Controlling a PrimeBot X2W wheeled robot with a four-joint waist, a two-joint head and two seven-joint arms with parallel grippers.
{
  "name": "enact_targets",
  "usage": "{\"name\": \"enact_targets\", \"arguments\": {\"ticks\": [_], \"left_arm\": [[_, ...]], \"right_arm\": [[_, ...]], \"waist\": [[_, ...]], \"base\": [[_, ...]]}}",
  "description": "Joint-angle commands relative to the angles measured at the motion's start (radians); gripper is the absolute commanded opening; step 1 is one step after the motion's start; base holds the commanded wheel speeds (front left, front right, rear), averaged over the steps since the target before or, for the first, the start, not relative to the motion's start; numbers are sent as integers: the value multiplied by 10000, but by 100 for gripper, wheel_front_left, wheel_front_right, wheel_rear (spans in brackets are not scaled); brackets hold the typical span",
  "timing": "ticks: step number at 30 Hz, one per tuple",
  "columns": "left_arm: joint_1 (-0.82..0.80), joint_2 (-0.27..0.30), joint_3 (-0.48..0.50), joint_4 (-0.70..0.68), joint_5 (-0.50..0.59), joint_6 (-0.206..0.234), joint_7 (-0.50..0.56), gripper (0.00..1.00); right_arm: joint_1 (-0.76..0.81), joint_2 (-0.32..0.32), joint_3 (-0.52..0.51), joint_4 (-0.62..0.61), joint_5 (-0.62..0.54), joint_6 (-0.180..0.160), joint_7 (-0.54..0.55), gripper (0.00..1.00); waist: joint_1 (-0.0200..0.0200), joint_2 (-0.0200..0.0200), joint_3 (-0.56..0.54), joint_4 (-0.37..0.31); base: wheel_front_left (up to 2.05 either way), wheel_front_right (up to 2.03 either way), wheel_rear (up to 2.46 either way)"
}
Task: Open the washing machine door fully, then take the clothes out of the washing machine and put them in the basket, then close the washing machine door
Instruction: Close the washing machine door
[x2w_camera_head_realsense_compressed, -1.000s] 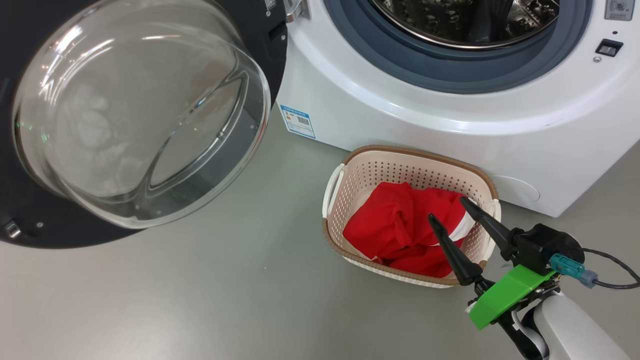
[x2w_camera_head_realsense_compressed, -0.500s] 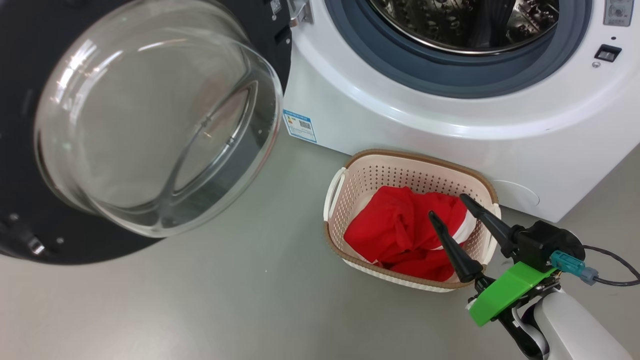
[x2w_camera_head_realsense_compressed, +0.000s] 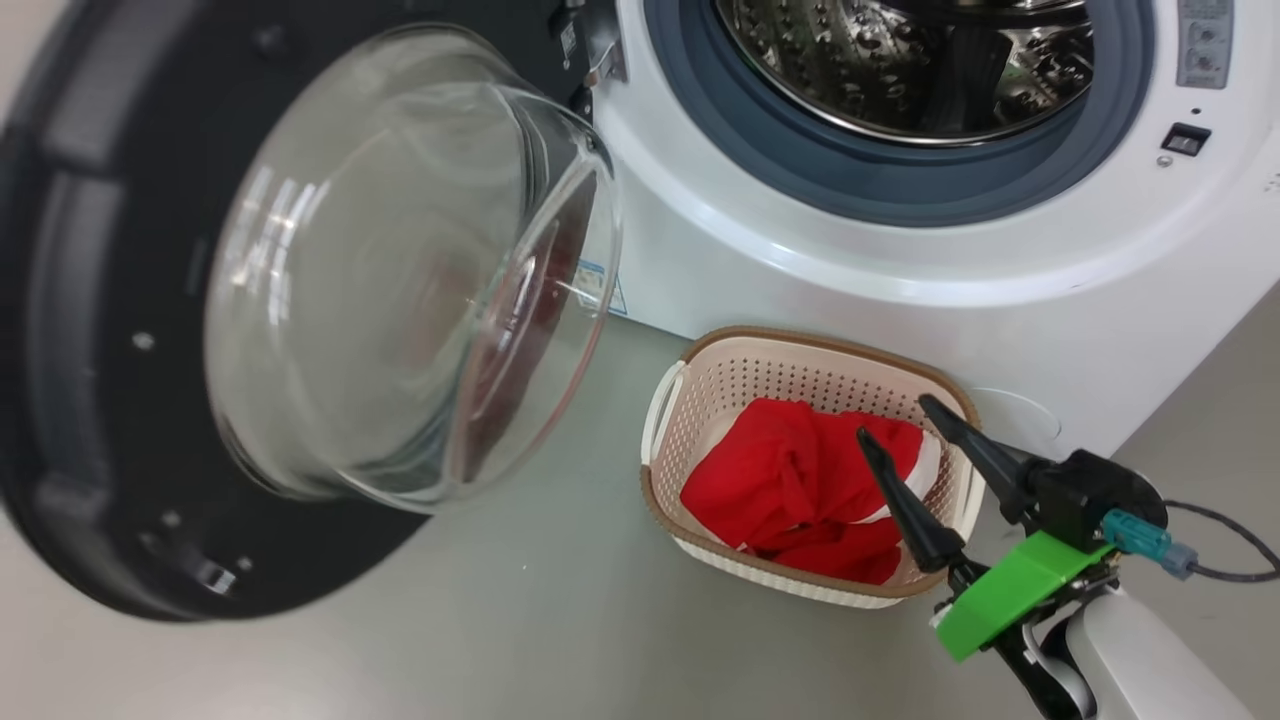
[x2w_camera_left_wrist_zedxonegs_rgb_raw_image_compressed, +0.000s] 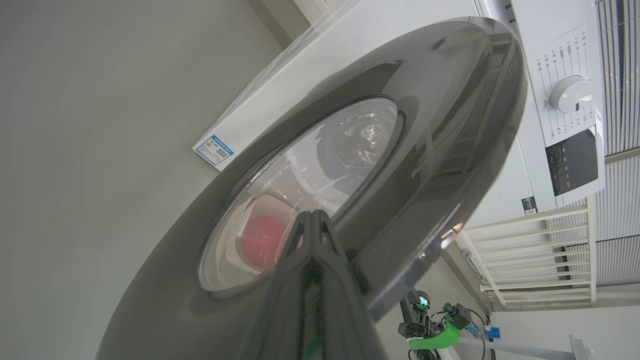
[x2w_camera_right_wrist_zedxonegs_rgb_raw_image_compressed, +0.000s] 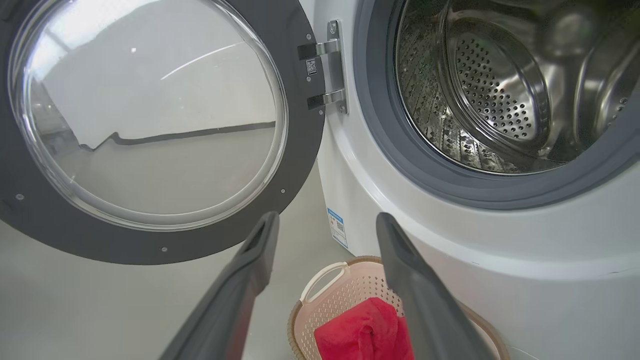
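The washing machine door (x2w_camera_head_realsense_compressed: 100, 400) stands partly open at the left, its clear glass bowl (x2w_camera_head_realsense_compressed: 400, 280) bulging toward the white washing machine (x2w_camera_head_realsense_compressed: 900, 290). The steel drum (x2w_camera_head_realsense_compressed: 900, 60) looks bare inside. Red clothes (x2w_camera_head_realsense_compressed: 780, 480) with a white band lie in the cream basket (x2w_camera_head_realsense_compressed: 720, 385) on the floor before the machine. My right gripper (x2w_camera_head_realsense_compressed: 893, 417) hangs open over the basket's right end, holding nothing. In the left wrist view my left gripper (x2w_camera_left_wrist_zedxonegs_rgb_raw_image_compressed: 312, 215) is shut, its tips against the door's (x2w_camera_left_wrist_zedxonegs_rgb_raw_image_compressed: 440, 125) glossy outer face. The right wrist view shows the right gripper (x2w_camera_right_wrist_zedxonegs_rgb_raw_image_compressed: 326, 216) above basket (x2w_camera_right_wrist_zedxonegs_rgb_raw_image_compressed: 325, 305) and clothes (x2w_camera_right_wrist_zedxonegs_rgb_raw_image_compressed: 360, 335).
A blue label (x2w_camera_head_realsense_compressed: 598, 285) sits low on the machine's front, and the door hinge (x2w_camera_right_wrist_zedxonegs_rgb_raw_image_compressed: 327, 67) is at the opening's left. The latch socket (x2w_camera_head_realsense_compressed: 1183, 138) lies right of the gasket. A cable (x2w_camera_head_realsense_compressed: 1230, 560) trails from my right wrist. Grey floor spreads left of the basket.
The door has swung round toward the machine, its bowl now nearer the opening. The head camera has shifted too. My right gripper stays open over the basket.
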Motion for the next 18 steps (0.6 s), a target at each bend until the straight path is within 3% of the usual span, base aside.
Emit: {"name": "enact_targets", "arguments": {"ticks": [1,11,18], "left_arm": [[-18,587,251,-411,-91,-103,177,0],[1010,35,-163,-3186,-687,-103,1105,0],[1142,-731,-816,-4660,-726,-103,1321,0]], "right_arm": [[153,37,100,-243,-54,16,-120,100],[589,172,-177,-425,-94,16,-120,100],[708,268,-440,-557,-173,16,-120,100]], "waist": [[0,0,-99,-89],[0,0,-428,-702],[0,0,-364,-1314]], "base": [[0,0,0],[0,0,0],[0,0,0]]}}
